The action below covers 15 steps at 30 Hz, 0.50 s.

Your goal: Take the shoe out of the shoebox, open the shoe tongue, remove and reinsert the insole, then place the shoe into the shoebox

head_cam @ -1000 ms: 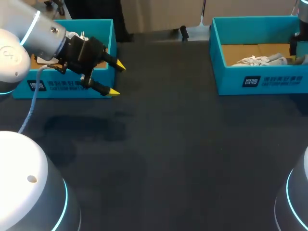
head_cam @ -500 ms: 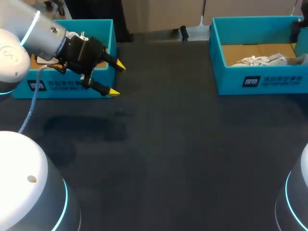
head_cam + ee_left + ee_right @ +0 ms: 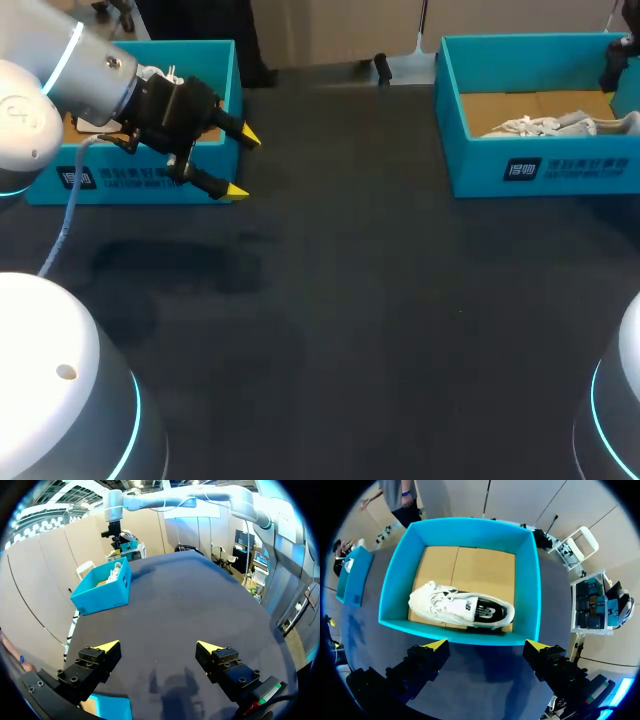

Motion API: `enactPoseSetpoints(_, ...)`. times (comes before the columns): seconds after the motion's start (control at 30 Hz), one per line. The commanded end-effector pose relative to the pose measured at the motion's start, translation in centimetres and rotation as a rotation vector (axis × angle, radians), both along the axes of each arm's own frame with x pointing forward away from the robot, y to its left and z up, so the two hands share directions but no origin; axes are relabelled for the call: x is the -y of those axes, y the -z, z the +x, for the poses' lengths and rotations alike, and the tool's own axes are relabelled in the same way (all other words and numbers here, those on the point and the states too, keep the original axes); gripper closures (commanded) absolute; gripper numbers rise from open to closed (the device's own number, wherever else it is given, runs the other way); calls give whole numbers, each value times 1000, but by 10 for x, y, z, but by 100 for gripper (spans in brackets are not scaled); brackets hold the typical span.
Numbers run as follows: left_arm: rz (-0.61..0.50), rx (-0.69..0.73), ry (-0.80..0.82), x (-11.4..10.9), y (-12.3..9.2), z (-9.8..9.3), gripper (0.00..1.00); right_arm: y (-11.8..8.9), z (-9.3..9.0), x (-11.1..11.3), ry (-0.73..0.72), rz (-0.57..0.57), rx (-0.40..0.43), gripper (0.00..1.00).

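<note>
Right claw open above the shoebox, with the shoe lying inside it, crosswise ahead of the fingers.

The white shoe rests on the cardboard floor of the teal shoebox, close to the wall nearest the right gripper. That gripper hangs over the box with its yellow-tipped fingers spread wide and nothing between them. The shoe's long axis runs roughly parallel to the line joining the two fingertips. Its pale toe points toward the middle of the table and its dark heel collar toward the outer wall. Taking it across its narrow width would likely need a turn of the wrist. The left gripper is also open and empty — it sits by a second teal box, well apart from the shoe, so the right arm is plainly the nearer.
</note>
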<state>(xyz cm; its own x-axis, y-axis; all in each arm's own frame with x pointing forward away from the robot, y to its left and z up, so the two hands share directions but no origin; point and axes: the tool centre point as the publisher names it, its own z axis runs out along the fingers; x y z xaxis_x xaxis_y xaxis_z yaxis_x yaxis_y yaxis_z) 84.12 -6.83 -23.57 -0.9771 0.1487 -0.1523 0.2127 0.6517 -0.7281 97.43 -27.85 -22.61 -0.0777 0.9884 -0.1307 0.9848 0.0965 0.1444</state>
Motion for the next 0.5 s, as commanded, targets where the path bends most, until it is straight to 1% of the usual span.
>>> enactPoseSetpoints(0.03,3,1,0,0,0,-1,0,0,-1,0,-1,2,2,0)
enactPoseSetpoints(0.13,3,1,0,0,0,-1,0,0,-1,0,-1,2,2,0)
enactPoseSetpoints(0.2,34,49,92,-7,-8,9,0,0,-1,0,-1,2,2,0)
enactPoseSetpoints(0.27,81,106,176,-14,-15,16,0,0,-1,0,-1,2,2,0)
enactPoseSetpoints(0.37,145,171,310,-20,-27,20,0,0,-1,0,-1,2,2,0)
enactPoseSetpoints(0.47,253,262,373,-23,-29,28,0,0,-1,0,-1,2,2,0)
enactPoseSetpoints(0.5,253,262,373,-23,-29,28,0,0,-1,0,-1,2,2,0)
